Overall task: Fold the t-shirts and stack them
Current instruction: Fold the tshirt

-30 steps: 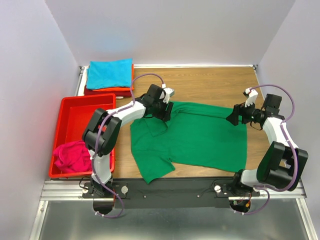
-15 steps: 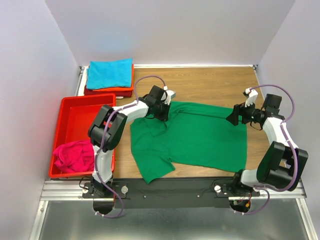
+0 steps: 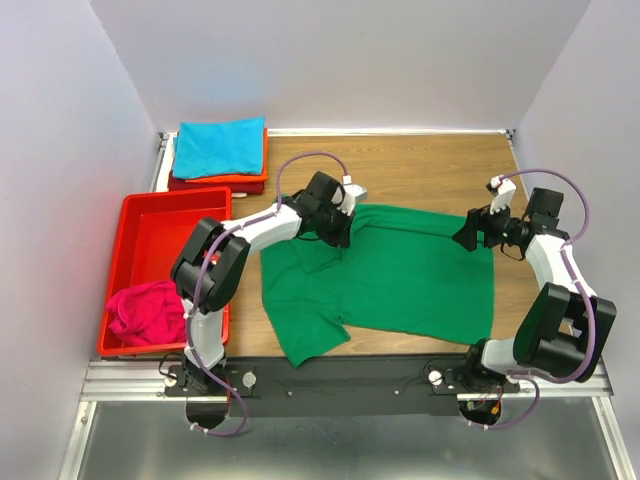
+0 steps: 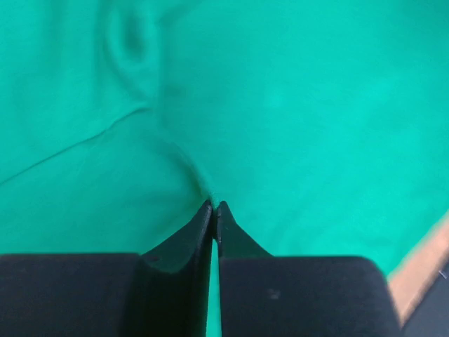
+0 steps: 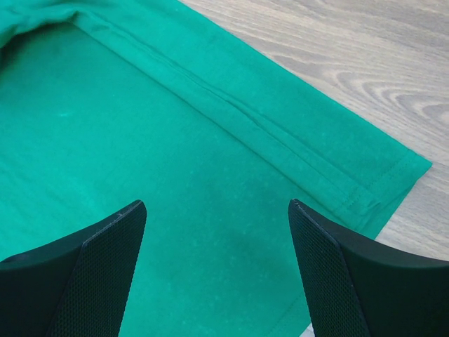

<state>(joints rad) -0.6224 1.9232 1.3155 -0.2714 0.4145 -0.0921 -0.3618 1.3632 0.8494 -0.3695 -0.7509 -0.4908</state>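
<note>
Wooden table point(image 3: 430, 170) — red tray point(image 3: 165, 235) at left, magenta t-shirt point(image 3: 145, 312) inside

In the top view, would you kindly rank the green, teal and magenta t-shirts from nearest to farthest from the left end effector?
1. Green t-shirt: pinched in the left end effector.
2. Teal t-shirt: atop the far-left stack.
3. Magenta t-shirt: in the red tray, near left.

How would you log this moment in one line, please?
step: fold | green t-shirt: spread on table | left gripper: shut on it | right gripper: open over hem corner
</note>
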